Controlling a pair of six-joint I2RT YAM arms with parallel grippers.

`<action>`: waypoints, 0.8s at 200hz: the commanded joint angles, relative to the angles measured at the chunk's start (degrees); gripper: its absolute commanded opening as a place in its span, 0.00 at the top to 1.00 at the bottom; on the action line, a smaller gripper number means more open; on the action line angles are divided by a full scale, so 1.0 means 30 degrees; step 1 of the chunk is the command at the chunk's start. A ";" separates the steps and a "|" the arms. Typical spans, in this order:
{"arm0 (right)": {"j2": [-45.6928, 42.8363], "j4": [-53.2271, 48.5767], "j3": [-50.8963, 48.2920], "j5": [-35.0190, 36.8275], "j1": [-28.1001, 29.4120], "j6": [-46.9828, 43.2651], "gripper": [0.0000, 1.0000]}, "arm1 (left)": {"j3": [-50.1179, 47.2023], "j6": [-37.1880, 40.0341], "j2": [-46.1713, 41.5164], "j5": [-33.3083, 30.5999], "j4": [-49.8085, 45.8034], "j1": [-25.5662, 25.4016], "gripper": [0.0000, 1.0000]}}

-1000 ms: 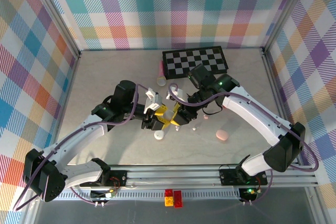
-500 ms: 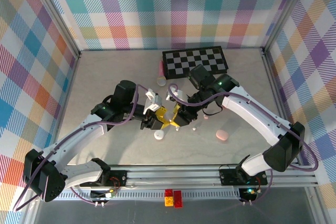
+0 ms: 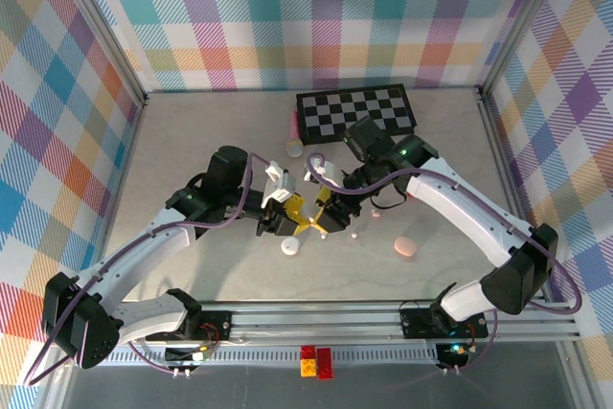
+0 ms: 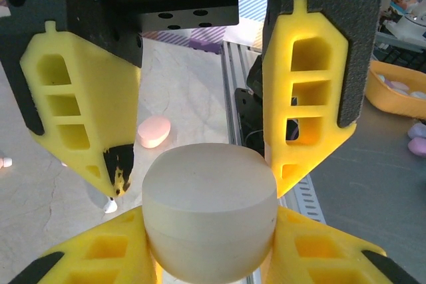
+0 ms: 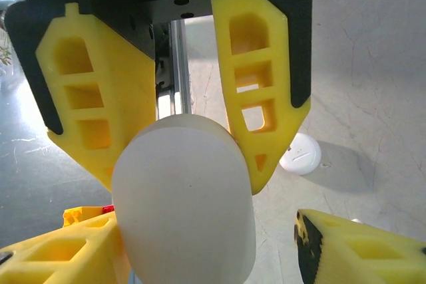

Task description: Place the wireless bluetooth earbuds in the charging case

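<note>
A closed white charging case [image 4: 210, 191] hangs above the table's middle, with my left gripper [image 4: 210, 244] shut on it from both sides. My right gripper [image 5: 213, 247] is open and straddles the same case [image 5: 183, 197]: one finger rests against it and the black-tipped finger [image 5: 353, 247] stands clear. In the top view both grippers, left [image 3: 290, 220] and right [image 3: 325, 216], meet tip to tip. A tiny white earbud [image 4: 110, 205] lies on the table under them, and another earbud [image 3: 354, 234] sits just right of the grippers.
A second white case [image 3: 289, 247] lies on the table below the grippers, and a pink case [image 3: 406, 247] is to the right. A checkerboard [image 3: 356, 112] and a pink-beige cylinder [image 3: 294, 131] sit at the back. The metal rail [image 3: 316, 321] runs along the near edge.
Both grippers have shifted only slightly around the case. The left has closed on it, and the right is letting it go.
</note>
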 commanded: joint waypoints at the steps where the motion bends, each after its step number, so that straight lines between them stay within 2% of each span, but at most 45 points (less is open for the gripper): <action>1: -0.0878 0.0784 -0.0103 0.0294 -0.0376 0.0481 0.34 | -0.0208 -0.0072 -0.0403 0.0546 0.0881 0.0142 0.70; 108: -0.2166 0.3236 -0.0709 0.1792 -0.1783 0.2841 0.22 | -0.1336 -0.1314 -0.1225 0.0368 0.2946 0.0142 0.70; 137: -0.2577 0.3525 -0.0566 0.1123 -0.1981 0.2874 0.19 | -0.2032 -0.2194 -0.1427 -0.0022 0.4489 0.0142 0.69; 160: -0.3290 0.3986 -0.0704 0.0018 -0.1981 0.2848 0.17 | -0.3016 -0.3661 -0.1699 -0.0550 0.7116 0.0142 0.69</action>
